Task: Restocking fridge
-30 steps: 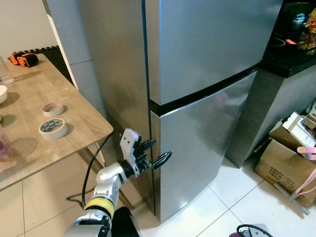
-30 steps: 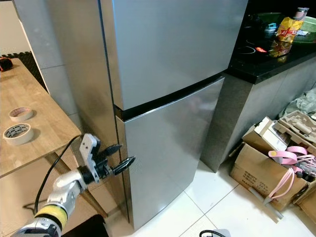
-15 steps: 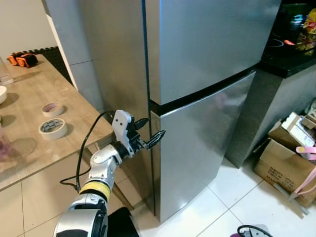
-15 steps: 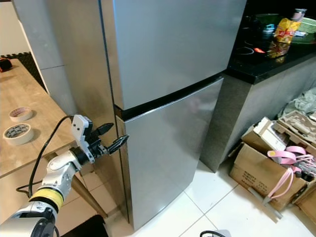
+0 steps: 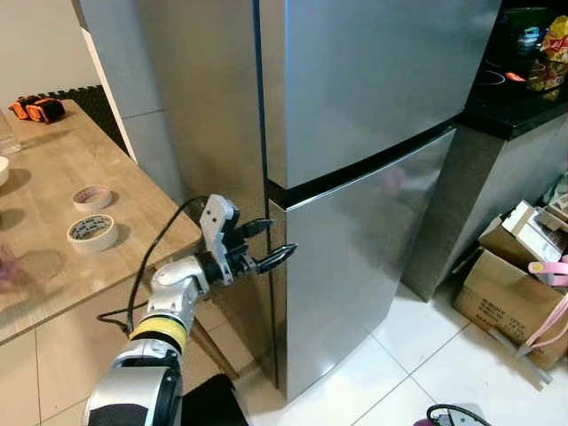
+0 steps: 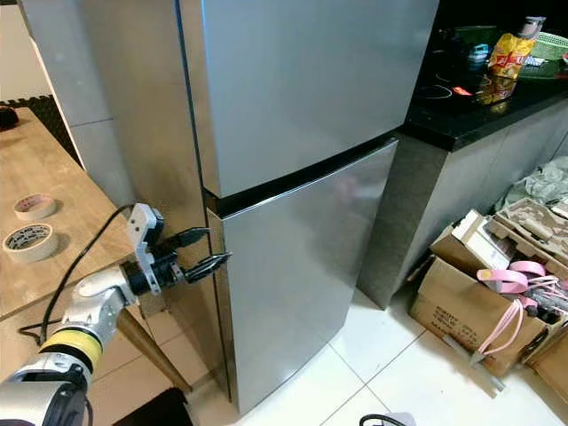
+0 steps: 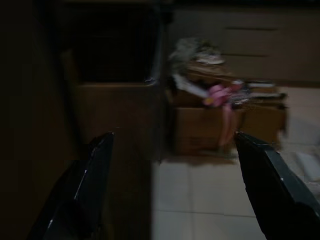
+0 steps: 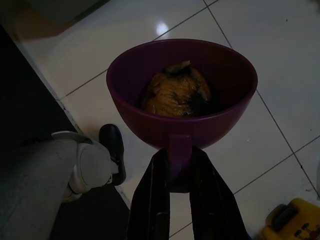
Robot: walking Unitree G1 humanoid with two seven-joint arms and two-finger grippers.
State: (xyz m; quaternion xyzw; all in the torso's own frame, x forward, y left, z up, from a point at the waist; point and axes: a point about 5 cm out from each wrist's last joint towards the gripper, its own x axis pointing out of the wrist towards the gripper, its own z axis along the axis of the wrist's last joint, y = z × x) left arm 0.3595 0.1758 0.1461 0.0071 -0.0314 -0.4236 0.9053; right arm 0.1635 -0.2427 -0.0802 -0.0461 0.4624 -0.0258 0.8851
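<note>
The steel fridge stands shut, with its upper door above its lower door. My left gripper is open at the lower door's left edge, just below the dark seam between the doors. One finger lies toward the fridge's side and the other in front of the door. The left wrist view shows both fingers spread, with the door's edge dark between them. My right gripper is shut on the handle tab of a purple bowl, held over white tiles. The bowl contains a yellow-brown piece of food.
A wooden table with two tape rolls stands close on the left. A black counter adjoins the fridge on the right, with cardboard boxes on the floor below it. My own foot shows under the bowl.
My left gripper has risen along the lower door's left edge to just under the seam and levelled out, still open. The fridge doors have not moved.
</note>
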